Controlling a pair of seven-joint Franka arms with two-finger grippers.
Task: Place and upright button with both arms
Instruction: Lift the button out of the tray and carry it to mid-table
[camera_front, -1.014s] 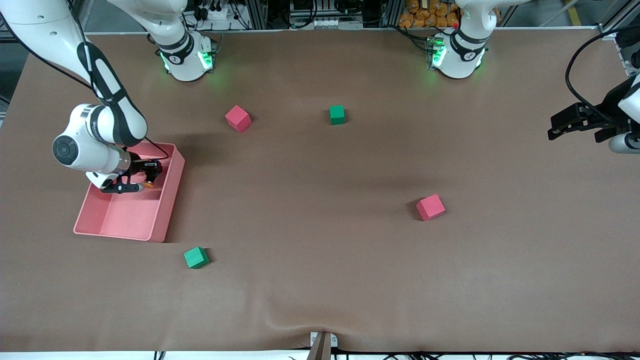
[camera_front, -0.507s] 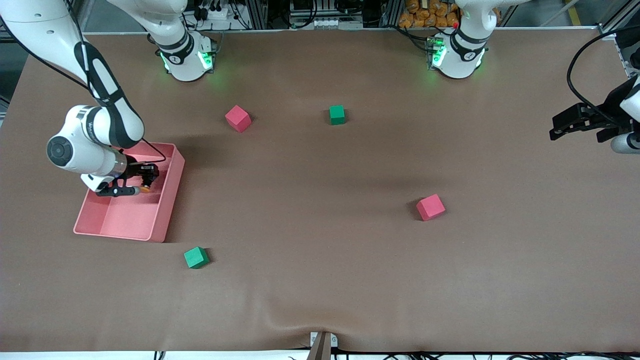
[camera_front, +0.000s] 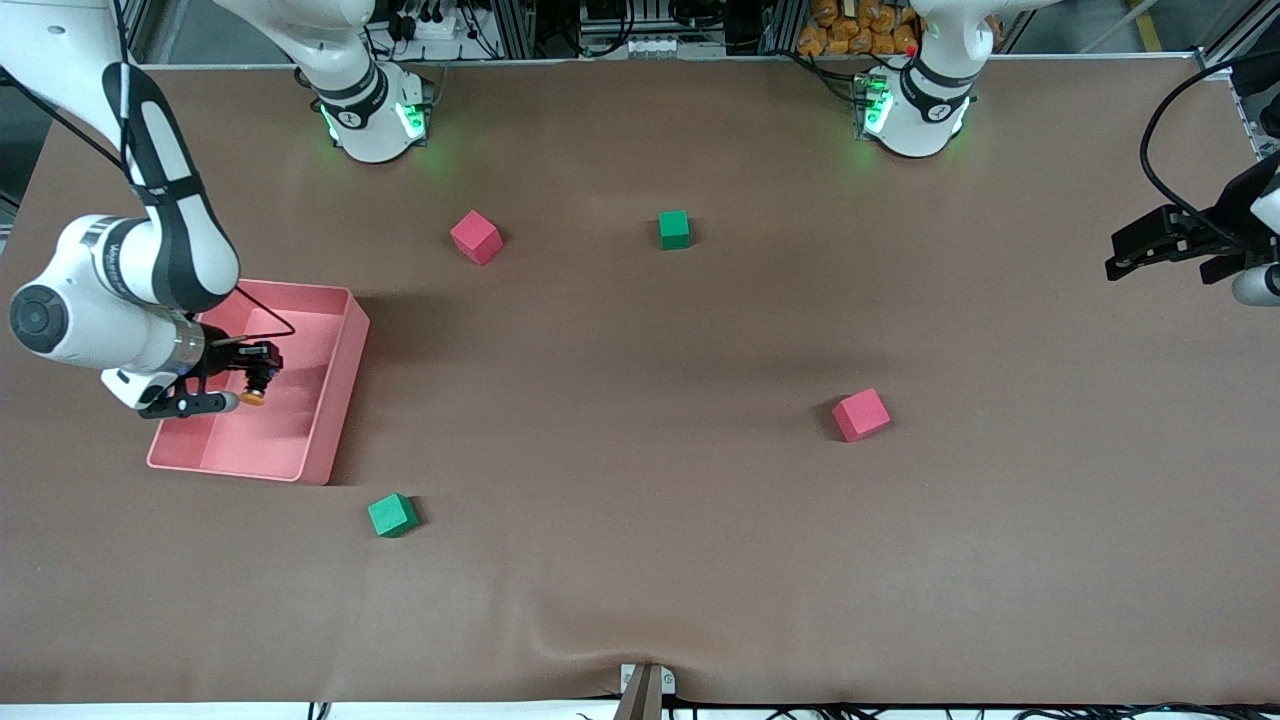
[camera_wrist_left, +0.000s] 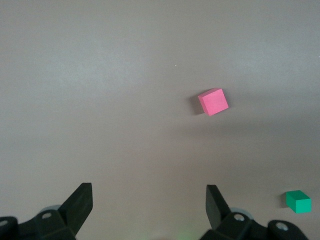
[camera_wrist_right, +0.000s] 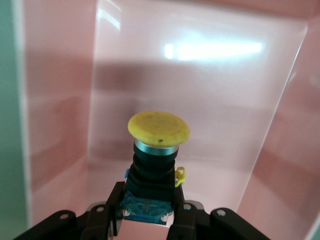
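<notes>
The right gripper (camera_front: 243, 385) is clamped on the black body of the small yellow-capped push-button (camera_wrist_right: 158, 150), holding it over the open pink plastic bin (camera_front: 345, 345) on the brown worktop (camera_front: 640, 500). This looks like the carrying step; next it likely needs setting down upright. The left gripper (camera_wrist_left: 150, 210) waits, jaws wide, over the left arm's end of the worktop.

Robotics lab: brown-covered table (camera_front: 640, 560), aluminium framing, cabling, two fixed arm bases.
</notes>
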